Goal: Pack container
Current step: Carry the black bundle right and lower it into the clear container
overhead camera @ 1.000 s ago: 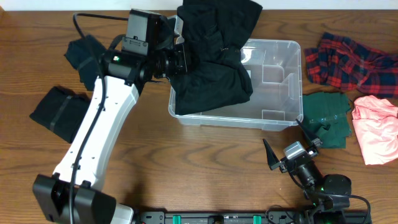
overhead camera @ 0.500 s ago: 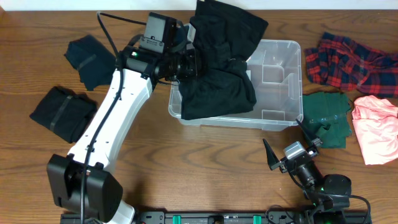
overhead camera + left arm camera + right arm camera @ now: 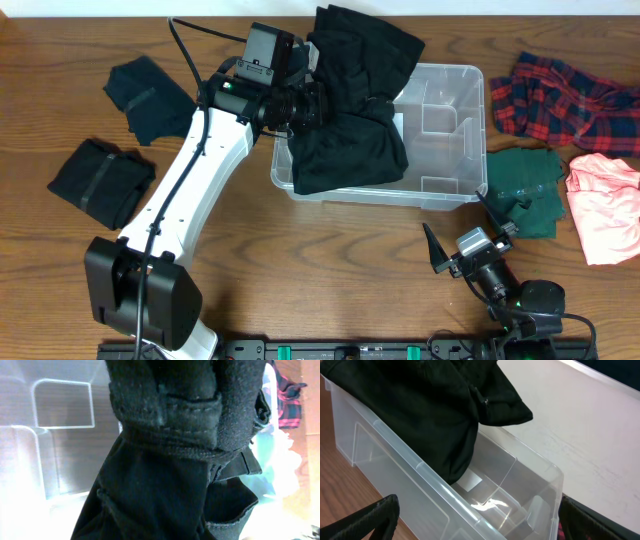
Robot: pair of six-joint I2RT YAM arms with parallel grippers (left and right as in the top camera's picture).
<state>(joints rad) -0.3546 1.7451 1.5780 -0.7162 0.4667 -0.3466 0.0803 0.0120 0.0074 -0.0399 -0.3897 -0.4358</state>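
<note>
The container [image 3: 400, 193] sits right of centre on the table [image 3: 300, 270], its long side running left to right. A black garment [image 3: 345, 130] fills its left part, spills over the far rim and hangs partly in the air beyond. The container's right part is bare, with the moulded notches showing.

The left arm reaches from the near left to the container's far left corner. The left gripper [image 3: 312, 102] is clamped on a bunched fold of the black garment. Its fingers are buried in the cloth, which fills the middle of the left wrist view [image 3: 165, 460].

The right gripper [image 3: 458, 225] rests near the table's near edge, right of centre, apart from the container. Its fingers [image 3: 370, 517] stand wide apart and hold nothing. Its camera looks at the container's near wall [image 3: 420, 475], the garment [image 3: 420, 405] and a white label [image 3: 470, 481] on the base.

A green cloth [image 3: 525, 185] lies just right of the container. A pink cloth [image 3: 605, 205] lies further right, and a plaid cloth [image 3: 560, 95] at the far right. Two dark bundles, [image 3: 100, 180] and [image 3: 150, 95], lie at the left.
</note>
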